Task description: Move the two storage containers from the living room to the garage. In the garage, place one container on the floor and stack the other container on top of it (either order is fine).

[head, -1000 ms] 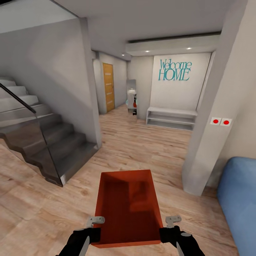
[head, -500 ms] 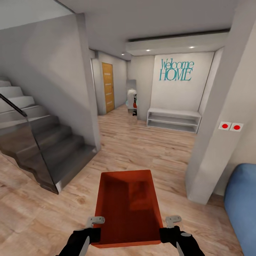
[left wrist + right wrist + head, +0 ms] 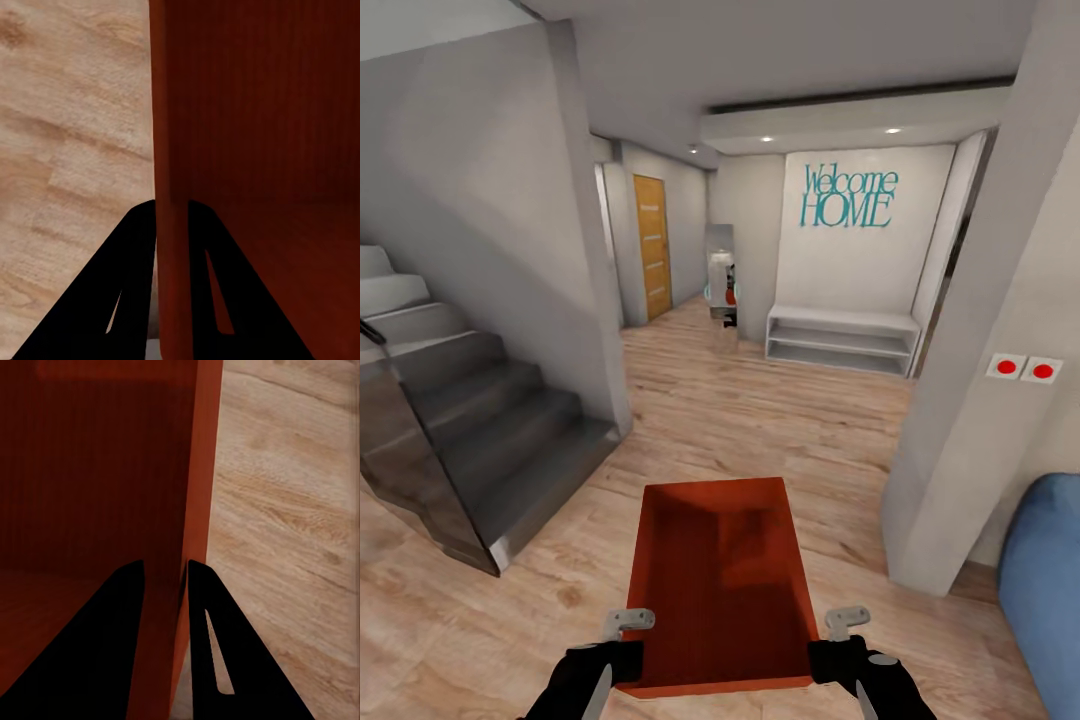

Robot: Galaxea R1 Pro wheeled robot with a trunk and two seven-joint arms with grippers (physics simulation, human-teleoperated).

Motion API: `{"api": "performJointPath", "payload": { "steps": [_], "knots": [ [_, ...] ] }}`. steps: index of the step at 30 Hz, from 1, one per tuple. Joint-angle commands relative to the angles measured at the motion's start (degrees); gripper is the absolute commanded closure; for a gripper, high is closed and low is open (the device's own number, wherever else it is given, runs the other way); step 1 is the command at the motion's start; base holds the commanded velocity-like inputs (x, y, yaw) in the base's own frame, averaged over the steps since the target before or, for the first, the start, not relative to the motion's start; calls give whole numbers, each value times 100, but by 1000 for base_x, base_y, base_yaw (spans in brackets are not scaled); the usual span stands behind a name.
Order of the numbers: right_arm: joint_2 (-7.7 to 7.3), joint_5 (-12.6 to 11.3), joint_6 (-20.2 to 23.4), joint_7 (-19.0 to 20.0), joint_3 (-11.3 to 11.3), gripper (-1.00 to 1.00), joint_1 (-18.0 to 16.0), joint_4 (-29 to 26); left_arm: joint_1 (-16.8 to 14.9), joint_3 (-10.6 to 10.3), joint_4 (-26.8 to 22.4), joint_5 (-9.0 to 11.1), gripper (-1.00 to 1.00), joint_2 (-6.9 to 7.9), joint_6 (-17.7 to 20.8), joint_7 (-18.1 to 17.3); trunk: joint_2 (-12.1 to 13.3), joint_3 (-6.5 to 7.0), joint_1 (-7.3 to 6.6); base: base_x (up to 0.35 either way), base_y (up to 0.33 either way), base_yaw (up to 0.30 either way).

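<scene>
The left claw (image 3: 622, 655) is clamped on the left wall of a red-orange storage container (image 3: 720, 585), one finger inside and one outside, as is seen in the left wrist view (image 3: 171, 225). The right claw (image 3: 828, 652) is closed in the same way over the right wall (image 3: 163, 585). The container is carried level between the two claws, above the light wood-plank floor (image 3: 780, 420), and nothing is seen inside it but its ribbed bottom.

A grey staircase (image 3: 480, 420) is seen at ten o'clock, and a pale pillar (image 3: 980, 400) with two red buttons (image 3: 1024, 368) at two o'clock, with the edge of a blue sofa (image 3: 1050, 590) at four o'clock. At twelve o'clock an open hallway leads to a white shelf bench (image 3: 842, 338) beneath a "Welcome HOME" sign (image 3: 848, 196), with an orange door (image 3: 652, 246) at eleven o'clock.
</scene>
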Motion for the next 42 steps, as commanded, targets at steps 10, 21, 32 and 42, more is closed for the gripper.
{"api": "performJointPath", "payload": {
  "steps": [10,21,32,42],
  "knots": [
    [198,-75,47,65,-15,100,-6,-111,2,-50,-5,-115,100,-5,37,42,-12,-13,7,323,0,-5],
    [198,-75,47,65,-15,100,-6,-108,2,-50,-5,-115,100,-5,37,41,-12,-13,7,323,0,0],
    [198,-75,47,65,-15,100,-6,-107,2,-42,-5,-115,100,-5,37,42,-12,-13,7,322,0,0],
    [198,-77,47,65,-7,100,-6,-109,2,-41,-5,-115,100,-5,37,42,-12,-13,7,323,0,-87]
  ]
}}
